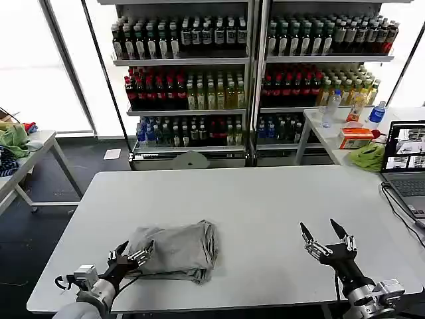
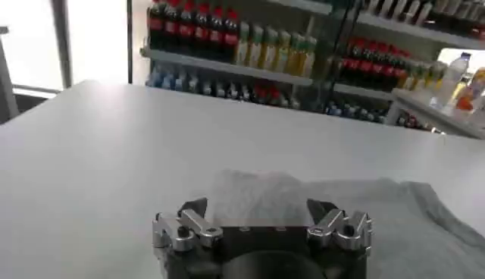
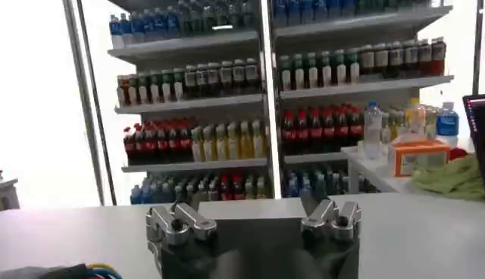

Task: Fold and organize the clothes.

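A light grey shirt (image 1: 178, 249) lies folded into a small bundle on the white table (image 1: 265, 199), near the front left. My left gripper (image 1: 135, 252) is open at the bundle's left edge, fingertips just at the cloth. In the left wrist view the same shirt (image 2: 318, 201) spreads out ahead of the left gripper (image 2: 258, 208), with its edge between the fingers. My right gripper (image 1: 323, 232) is open over bare table at the front right, well apart from the shirt. In the right wrist view the right gripper (image 3: 254, 216) holds nothing.
An open laptop (image 1: 406, 163) with its cable sits at the table's right edge. A green cloth (image 1: 367, 156) and an orange box (image 1: 355, 137) lie on a side table behind it. Bottle shelves (image 1: 199, 93) stand at the back. A left side table (image 1: 33, 149) holds more cloths.
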